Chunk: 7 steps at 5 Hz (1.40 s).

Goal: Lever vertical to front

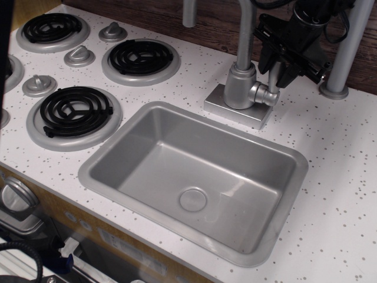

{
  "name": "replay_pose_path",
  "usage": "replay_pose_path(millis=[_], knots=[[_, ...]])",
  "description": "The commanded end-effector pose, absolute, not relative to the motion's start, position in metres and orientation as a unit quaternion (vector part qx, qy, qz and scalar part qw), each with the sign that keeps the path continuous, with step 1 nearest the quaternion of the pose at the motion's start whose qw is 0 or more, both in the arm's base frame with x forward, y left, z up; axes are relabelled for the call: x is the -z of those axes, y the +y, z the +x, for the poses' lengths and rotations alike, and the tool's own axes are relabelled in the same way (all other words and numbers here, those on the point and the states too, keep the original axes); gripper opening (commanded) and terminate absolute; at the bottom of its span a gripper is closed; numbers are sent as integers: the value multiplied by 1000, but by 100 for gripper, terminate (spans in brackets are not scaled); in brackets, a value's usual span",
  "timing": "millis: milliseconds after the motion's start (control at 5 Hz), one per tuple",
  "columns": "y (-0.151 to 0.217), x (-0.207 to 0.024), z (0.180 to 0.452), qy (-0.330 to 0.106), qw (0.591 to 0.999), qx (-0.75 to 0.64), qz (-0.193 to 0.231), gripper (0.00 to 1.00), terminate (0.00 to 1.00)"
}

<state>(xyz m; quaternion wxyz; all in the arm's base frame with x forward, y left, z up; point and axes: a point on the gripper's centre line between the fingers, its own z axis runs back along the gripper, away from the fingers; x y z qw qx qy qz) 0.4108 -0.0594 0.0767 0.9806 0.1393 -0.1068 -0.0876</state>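
Note:
The lever point(273, 78) is a small silver paddle standing upright from a short round stub point(264, 94) on the right side of the faucet body point(238, 85), behind the sink basin point(112, 147). My black gripper point(277, 69) comes down from the top right and straddles the paddle. One finger is on its left and one finger point(290, 72) on its right, both close against it. The paddle's top is hidden by the gripper.
The tall spout pipe point(244, 29) rises just left of the gripper. A grey post point(347, 47) stands at the right. Stove burners point(140, 59) and ridged knobs point(79, 56) fill the left. A wooden wall runs along the back.

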Motion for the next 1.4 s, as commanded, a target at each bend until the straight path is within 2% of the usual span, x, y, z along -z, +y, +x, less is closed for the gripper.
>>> replay_pose_path(millis=[0, 200, 600, 800, 1200], knots=[[-61, -94, 392, -74, 990, 40, 115, 0, 0], [-57, -77, 381, -55, 995, 15, 79, 0, 0], [-52, -53, 377, -68, 997, 6, 38, 0, 0], [-52, -54, 375, -69, 997, 8, 39, 100, 0], [-56, -76, 358, -65, 996, -11, 67, 100, 0]])
